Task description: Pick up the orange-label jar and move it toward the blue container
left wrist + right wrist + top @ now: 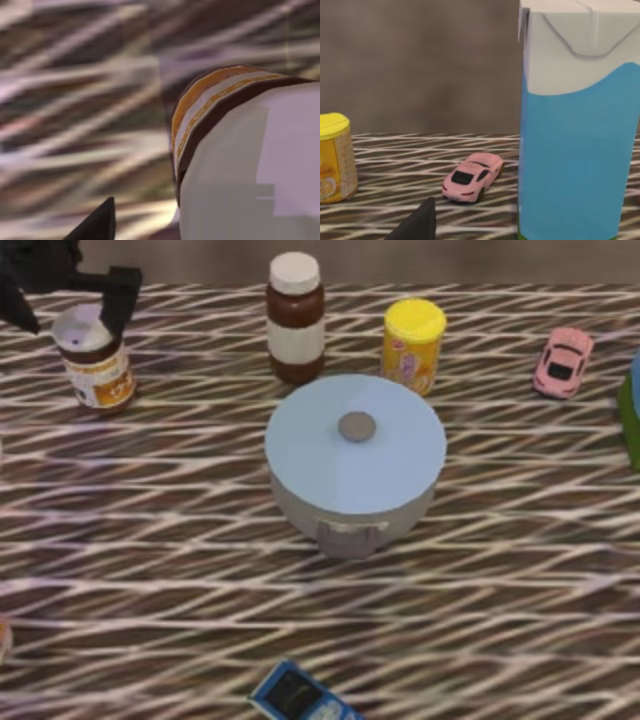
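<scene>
The orange-label jar (97, 362), dark brown with a white lid, stands upright at the table's far left. My left gripper (68, 302) hangs over it, open, one dark finger on each side of the lid and neither pressing on it. The left wrist view shows the jar's white lid (250, 165) and its orange-striped label (200, 105), with one fingertip (100, 222) beside them. The blue container (355, 445), a grey pot with a pale-blue lid and a knob, sits mid-table, well to the jar's right. The right arm is outside the top view; one of its fingertips (420, 220) shows.
A taller brown jar (295, 320) and a yellow canister (412, 345) stand behind the pot. A pink toy car (562, 362) lies at the far right, next to a blue-and-white carton (575, 150). A blue toy car (295, 698) lies at the front edge.
</scene>
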### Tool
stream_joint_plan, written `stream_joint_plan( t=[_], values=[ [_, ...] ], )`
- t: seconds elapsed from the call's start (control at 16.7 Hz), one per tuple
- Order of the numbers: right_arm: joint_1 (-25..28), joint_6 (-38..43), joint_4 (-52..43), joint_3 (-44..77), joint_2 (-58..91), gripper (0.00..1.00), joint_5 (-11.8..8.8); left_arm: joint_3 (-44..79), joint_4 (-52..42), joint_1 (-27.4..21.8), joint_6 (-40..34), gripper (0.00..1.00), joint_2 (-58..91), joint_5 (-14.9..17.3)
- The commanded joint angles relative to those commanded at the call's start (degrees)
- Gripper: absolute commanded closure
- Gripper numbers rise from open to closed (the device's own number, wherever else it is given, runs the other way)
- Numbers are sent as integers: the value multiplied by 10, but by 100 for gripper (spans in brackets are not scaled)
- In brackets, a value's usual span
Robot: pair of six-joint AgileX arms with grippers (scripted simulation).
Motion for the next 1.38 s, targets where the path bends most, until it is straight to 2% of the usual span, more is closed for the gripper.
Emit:
stream_joint_plan(
  t=[0.48,0.78,1.38],
  values=[
    [0,0,0,0,0,0,0,-164,130,2,-1,0,-33,-1],
    [0,0,0,0,0,0,0,-181,146,2,-1,0,-36,-1],
    [0,0,0,0,0,0,0,-181,146,2,-1,75,-36,-1]
  ],
)
